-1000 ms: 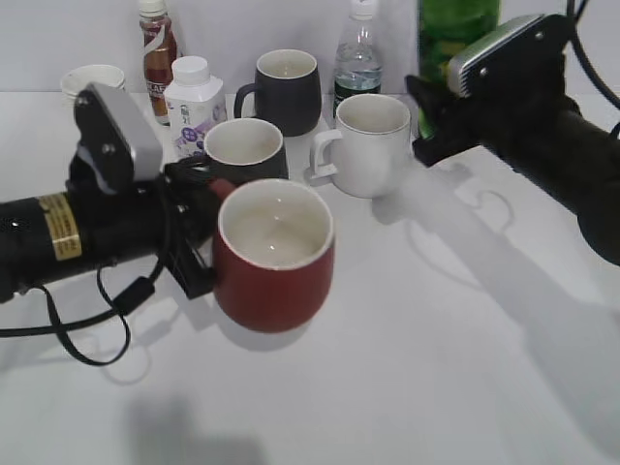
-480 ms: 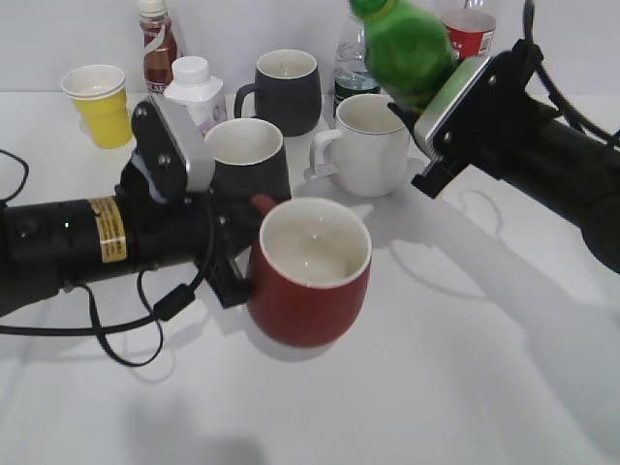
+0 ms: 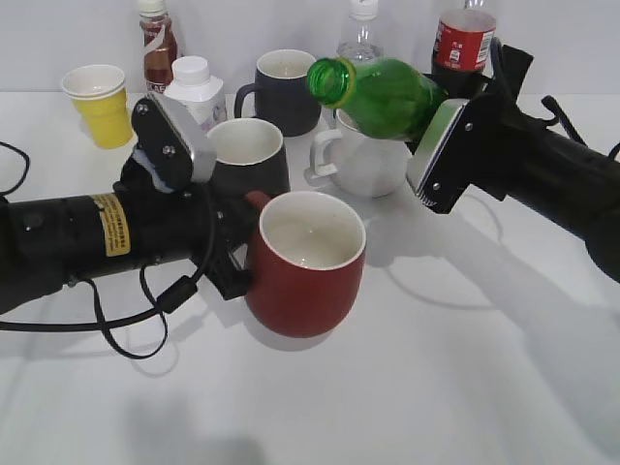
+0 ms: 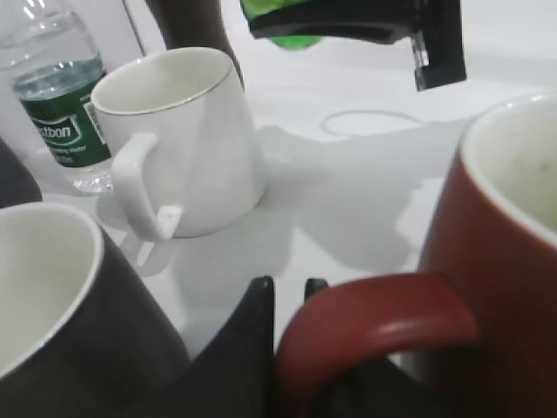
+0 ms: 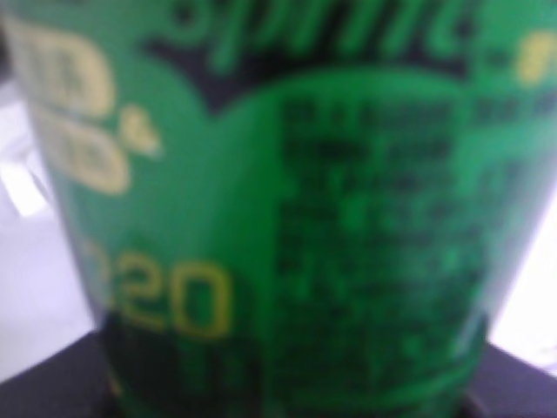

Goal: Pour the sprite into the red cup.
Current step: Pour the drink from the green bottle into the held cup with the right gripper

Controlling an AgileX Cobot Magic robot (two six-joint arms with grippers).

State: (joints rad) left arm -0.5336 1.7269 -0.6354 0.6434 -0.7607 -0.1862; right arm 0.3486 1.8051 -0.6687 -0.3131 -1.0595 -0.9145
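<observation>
My left gripper [image 3: 237, 257] is shut on the handle of the red cup [image 3: 305, 266] and holds it at the middle of the table. In the left wrist view its fingers [image 4: 291, 300] clamp the red handle [image 4: 374, 326]. My right gripper [image 3: 441, 136] is shut on the sprite [image 3: 387, 94], a green bottle tipped on its side with its open, capless mouth pointing left, above and behind the cup. The sprite's label [image 5: 287, 218] fills the right wrist view between the fingers. No liquid shows in the cup's cream inside.
A white mug [image 3: 363, 155] stands right under the sprite. A black mug [image 3: 247, 155] is beside my left gripper, another [image 3: 286, 87] behind. A yellow paper cup [image 3: 97, 102], small bottles [image 3: 194, 87], a water bottle [image 3: 360, 29] and a cola bottle [image 3: 463, 39] line the back.
The sprite has tipped from upright to nearly horizontal, its mouth swinging left and down toward the cup. The left gripper carried the red cup right, toward the middle, then held it.
</observation>
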